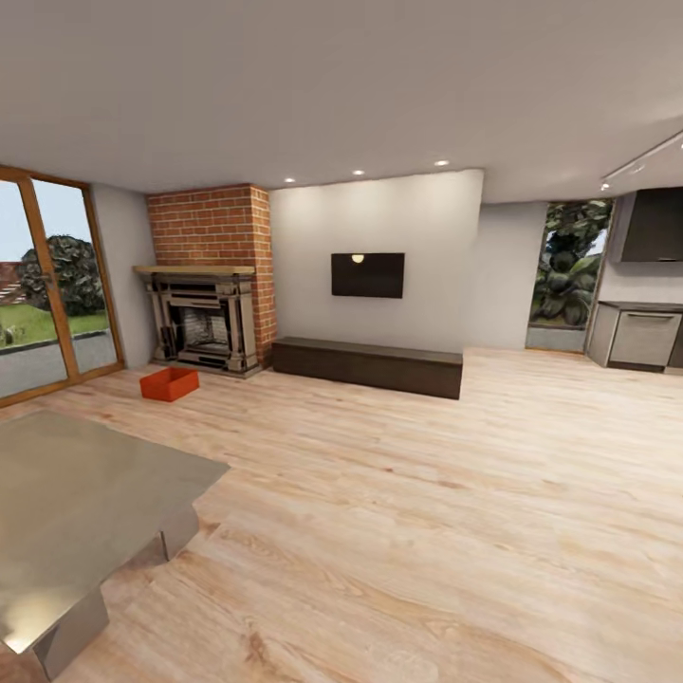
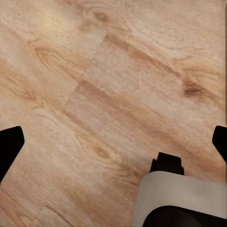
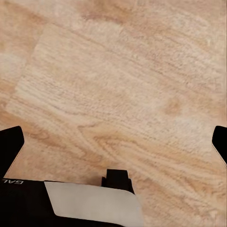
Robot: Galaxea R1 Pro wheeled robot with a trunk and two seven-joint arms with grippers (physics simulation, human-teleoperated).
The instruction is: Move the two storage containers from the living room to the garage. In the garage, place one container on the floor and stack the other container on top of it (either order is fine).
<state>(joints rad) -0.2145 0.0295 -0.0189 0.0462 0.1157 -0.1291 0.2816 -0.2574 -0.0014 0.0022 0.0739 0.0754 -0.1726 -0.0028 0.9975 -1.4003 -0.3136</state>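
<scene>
Facing the living room, you are seeing one orange-red ribbed storage container (image 1: 170, 383) sitting on the wood-plank floor (image 1: 398, 493) by the brick fireplace (image 1: 203, 327), while both grippers, left (image 2: 113, 142) and right (image 3: 113, 139), are hanging with jaws wide apart.

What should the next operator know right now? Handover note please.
Left gripper: open, empty, over the light wood-plank floor.
Right gripper: open, empty, over the same floor.
One orange-red lidless rectangular storage container sits on the planks in front of the ornate fireplace, near the glass garden doors. I can't place the second container.
Done: nothing carried yet; the robot is in the living room.
Left: fetch both containers, take them to the garage, set one down and stack the other on it.
</scene>
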